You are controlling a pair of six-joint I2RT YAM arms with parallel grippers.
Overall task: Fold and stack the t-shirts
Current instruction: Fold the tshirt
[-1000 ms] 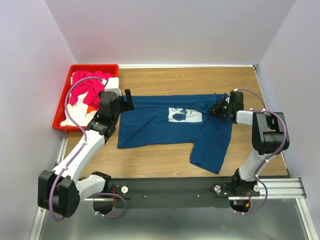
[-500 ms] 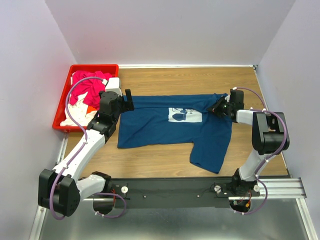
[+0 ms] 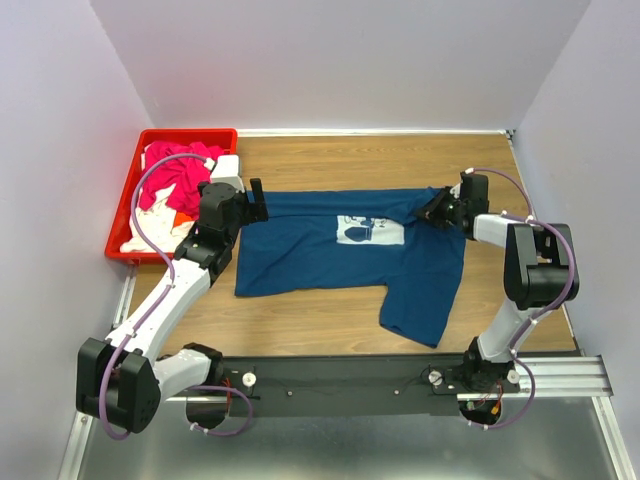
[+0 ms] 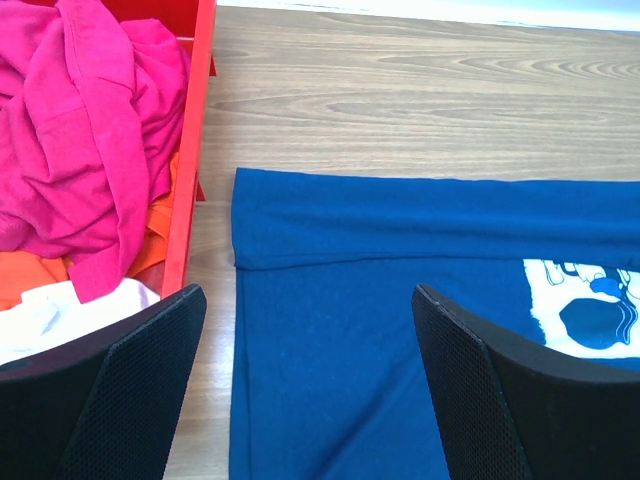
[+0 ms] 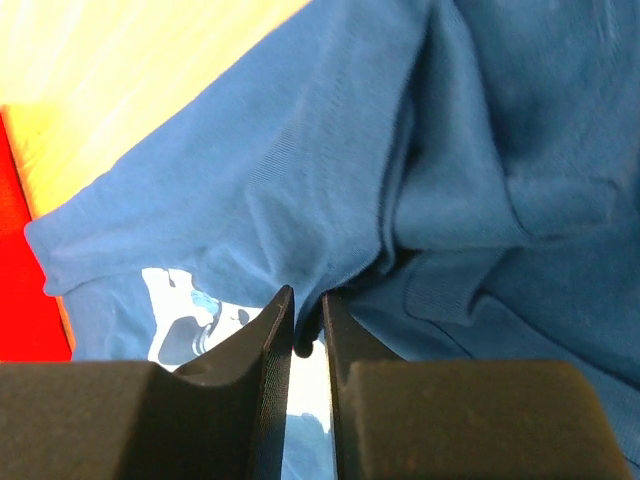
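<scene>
Right jaws pinching navy t-shirt [image 3: 300, 260], nudged rearward

t-shirt [image 3: 330, 255] spread on table [image 3: 400, 160], crate [image 3: 190, 133] of heaped shirts [image 3: 180, 178] left of it

- Navy t-shirt [image 3: 340, 250]: soft matt cloth; a fine knit is resolved in the right wrist view.
- Chest print [image 3: 368, 231]: a flat, matt white is noted.
- Pink t-shirt [image 4: 90, 130]: matt cloth, heavily creased.
- Crate [image 3: 190, 133]: smooth red plastic; a slight gloss is seen.
- Table [image 3: 350, 160]: wood-grain top, smooth, low sheen.
- Left gripper [image 4: 308, 292]: fingers [image 4: 130, 400] black, matt; a fine dimpled texture is observed.
- Right gripper [image 5: 305, 295]: fingers [image 5: 230, 400] black, matt, smooth.
- Metal sheet [image 3: 350, 450]: grey, smooth, soft shine.
</scene>
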